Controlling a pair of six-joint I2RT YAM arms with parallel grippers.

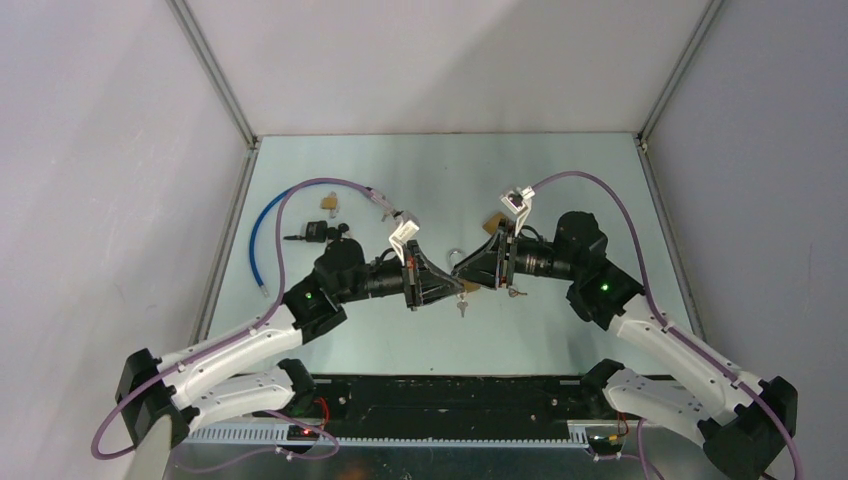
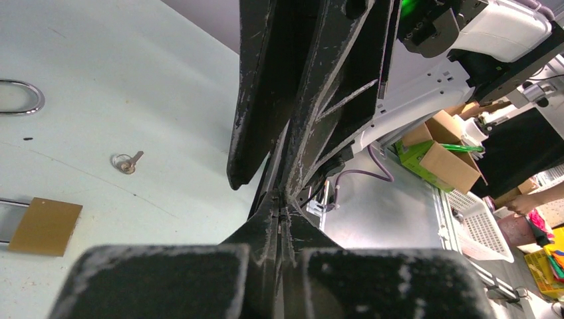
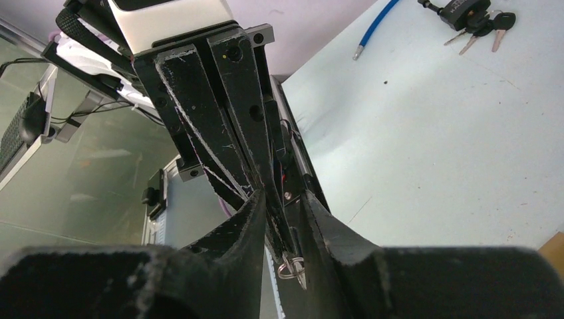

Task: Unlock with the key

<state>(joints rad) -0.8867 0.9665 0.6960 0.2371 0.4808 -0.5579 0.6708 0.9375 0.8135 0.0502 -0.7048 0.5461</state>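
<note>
My two grippers meet tip to tip over the middle of the table. My left gripper (image 1: 460, 285) (image 2: 282, 203) is shut on a small silver key with a ring (image 3: 292, 267). My right gripper (image 1: 466, 274) (image 3: 282, 199) is open, and its fingers (image 3: 249, 219) stand on either side of the left fingertips and the key. A brass padlock (image 1: 493, 222) (image 2: 43, 226) lies on the table behind the grippers. A silver shackle loop (image 1: 455, 256) (image 2: 20, 96) lies beside them. Its body is partly hidden.
A loose key on a ring (image 1: 462, 307) (image 2: 126, 161) lies on the table just in front of the grippers. A black lock with a bunch of keys (image 1: 320, 232) (image 3: 465, 13), a blue cable (image 1: 262, 240) and another brass padlock (image 1: 328, 203) lie at the back left.
</note>
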